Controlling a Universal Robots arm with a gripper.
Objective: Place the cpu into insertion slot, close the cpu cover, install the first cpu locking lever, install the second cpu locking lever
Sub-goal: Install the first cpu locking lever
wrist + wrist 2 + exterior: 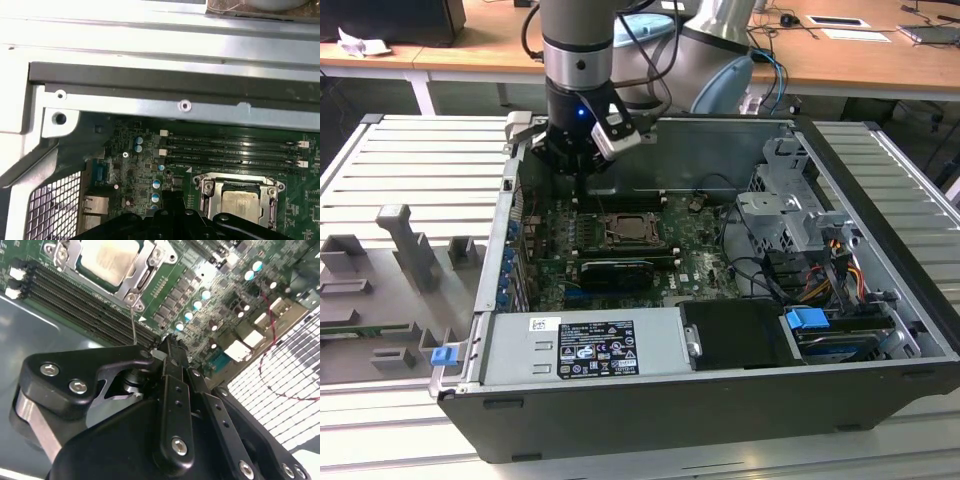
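Gripper [170, 346] is held by the raised locking lever [133, 325] beside the covered cpu [107, 257], fingers [170, 380] clenched empty, seemingly as a pusher.

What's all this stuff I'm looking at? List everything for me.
computer case: one, black, open, on the table
slatted table: one, pale grey
motherboard: one, green, inside the case
cpu: one, silvery-beige, seated in the insertion slot
cpu cover: one, silver frame, flat around the cpu
memory slots: several, long, black, beside the cover
power supply: one, silver, labelled, at the case's near wall
drive cage: one, silver, exterior view's right
blue clips: two, at the case's near side
grey fixtures: several, exterior view's left
desks: wooden, behind
robot arm: one, silver and black
gripper: one, black, over the motherboard
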